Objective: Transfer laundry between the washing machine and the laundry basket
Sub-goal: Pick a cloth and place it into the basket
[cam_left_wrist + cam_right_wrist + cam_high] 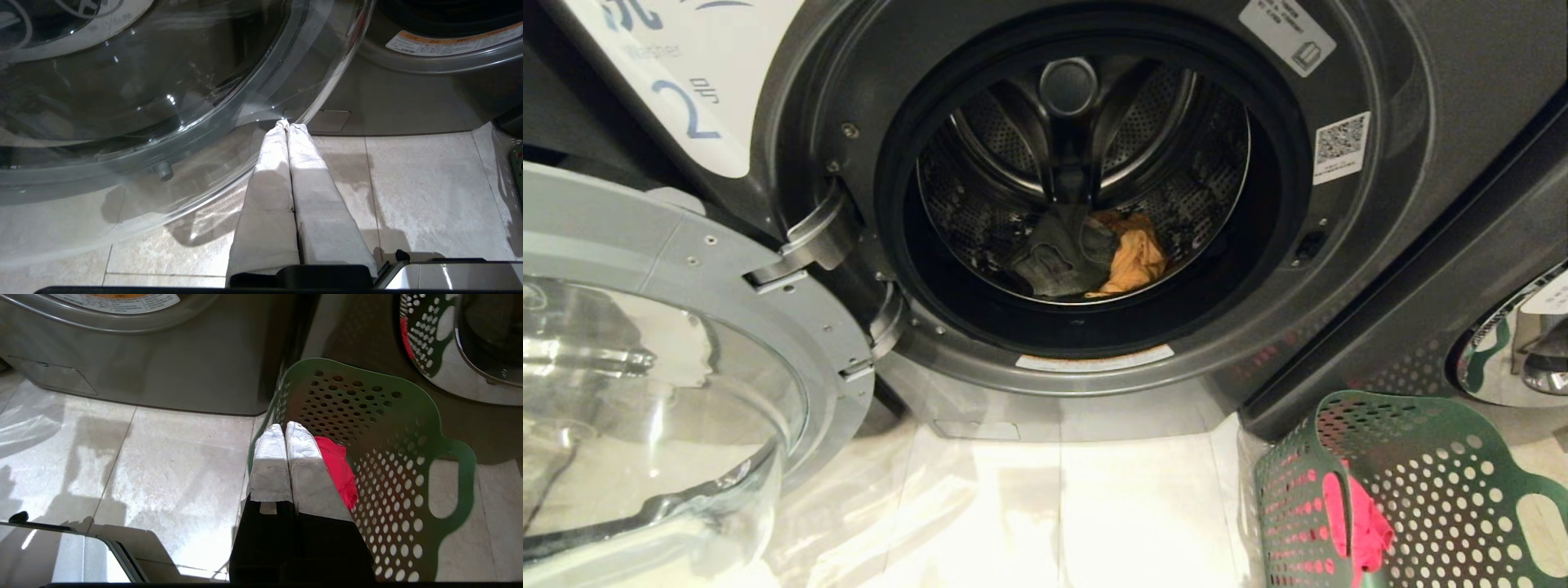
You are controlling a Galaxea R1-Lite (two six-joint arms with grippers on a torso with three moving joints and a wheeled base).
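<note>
The washing machine (1339, 343), marked 2, stands with its door (686, 327) swung open to the left. In its drum lie a dark grey garment (1062, 249) and an orange-yellow one (1137, 260). The green laundry basket (1445, 457) sits on the floor at the lower right with a red-pink garment (1356, 523) inside. My left gripper (288, 123) is shut and empty, low over the tiles beside the glass door (122, 102). My right gripper (284, 425) is shut and empty, above the basket's (408, 416) near rim, next to the red-pink garment (337, 469). Neither arm shows in the head view.
A second washer (1527, 327) stands to the right behind the basket, its round door (486, 335) close to the basket's far side. The open glass door juts out over the pale tiled floor (1054, 523) on the left. A white label (1094, 359) runs under the drum opening.
</note>
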